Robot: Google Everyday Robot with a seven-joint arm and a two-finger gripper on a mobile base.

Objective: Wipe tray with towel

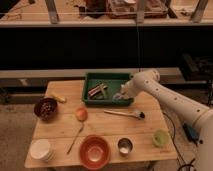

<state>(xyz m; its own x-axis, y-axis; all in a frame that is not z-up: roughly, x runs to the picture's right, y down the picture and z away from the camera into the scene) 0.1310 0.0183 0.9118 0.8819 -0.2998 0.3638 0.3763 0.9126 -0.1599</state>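
Note:
The green tray (pixel 111 77) sits at the back middle of the wooden table (pixel 150 125). A few brownish, stick-like items (pixel 97 91) lie in its left half. My gripper (pixel 121 94) is down inside the tray's front right corner, at the end of the white arm (pixel 160 92) that reaches in from the right. A small pale patch (pixel 118 96), seemingly the towel, shows at the gripper's tip on the tray floor. I cannot tell whether it is held.
In front of the tray lies a long utensil (pixel 125 113). On the table are a dark bowl (pixel 46 108), a yellow item (pixel 57 98), an orange fruit (pixel 81 114), a spoon (pixel 76 139), a red bowl (pixel 95 151), white cups (pixel 41 149), a metal cup (pixel 124 146) and a green cup (pixel 160 137).

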